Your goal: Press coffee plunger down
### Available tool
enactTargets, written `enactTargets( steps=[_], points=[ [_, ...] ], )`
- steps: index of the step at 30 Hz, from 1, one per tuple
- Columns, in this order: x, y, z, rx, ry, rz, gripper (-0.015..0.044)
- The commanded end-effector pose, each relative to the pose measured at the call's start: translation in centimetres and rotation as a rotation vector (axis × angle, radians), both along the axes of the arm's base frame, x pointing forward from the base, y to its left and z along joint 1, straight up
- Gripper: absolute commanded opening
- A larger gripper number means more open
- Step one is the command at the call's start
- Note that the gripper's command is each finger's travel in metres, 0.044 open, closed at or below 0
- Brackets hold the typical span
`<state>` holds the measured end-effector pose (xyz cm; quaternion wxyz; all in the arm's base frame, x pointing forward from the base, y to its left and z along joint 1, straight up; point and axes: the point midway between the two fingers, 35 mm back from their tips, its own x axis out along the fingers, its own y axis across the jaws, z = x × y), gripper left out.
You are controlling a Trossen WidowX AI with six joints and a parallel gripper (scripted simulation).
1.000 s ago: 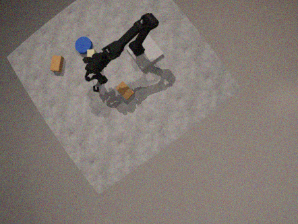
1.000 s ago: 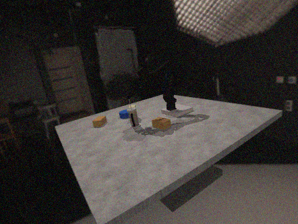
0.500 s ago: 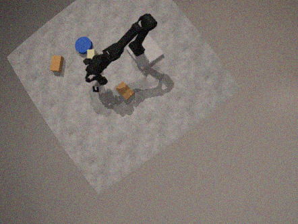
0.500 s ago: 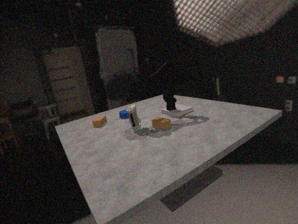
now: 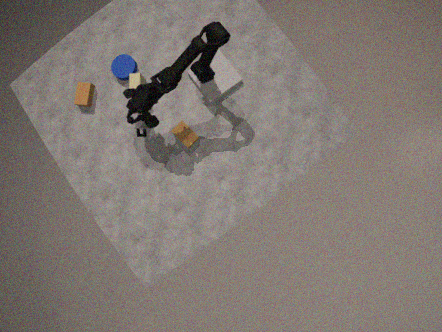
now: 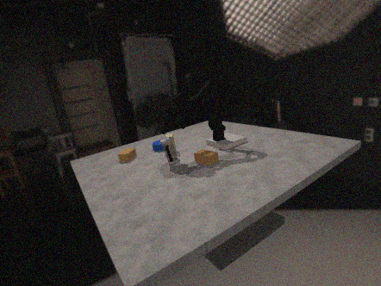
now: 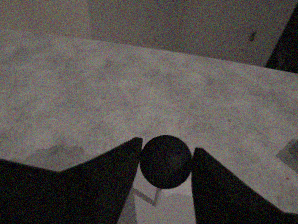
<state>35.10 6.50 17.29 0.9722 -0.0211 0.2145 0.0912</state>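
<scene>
The coffee press leans to the left in the exterior view, a pale cylinder (image 6: 173, 151) with a dark handle (image 6: 169, 153) (image 5: 141, 132). In the top view the arm covers most of its body. The plunger's round black knob (image 7: 166, 167) is between the fingertips in the wrist view. My gripper (image 7: 167, 150) (image 5: 141, 119) is shut on this knob, one finger at each side, above the press. In the exterior view the gripper is lost against the dark background. The plunger rod is hidden, and how far it stands out of the press cannot be told.
A blue round object (image 5: 124, 66) (image 6: 158, 146) and a cream block (image 5: 135, 80) stand close behind the press. One orange block (image 5: 185, 134) (image 6: 206, 158) lies near the press on the arm base's side, another (image 5: 84, 94) (image 6: 128, 155) farther off. The arm's white base plate (image 5: 228, 75) (image 6: 234, 139) is behind.
</scene>
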Motion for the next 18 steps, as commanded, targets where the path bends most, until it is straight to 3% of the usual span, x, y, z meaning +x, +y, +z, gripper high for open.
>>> enactTargets(
  steps=[1,18],
  points=[
    [-0.09,-0.01,-2.23,-0.008,0.07,-0.003,0.0112],
    [0.22,0.05,-2.06,-0.008,0.07,-0.003,0.0112]
  ],
)
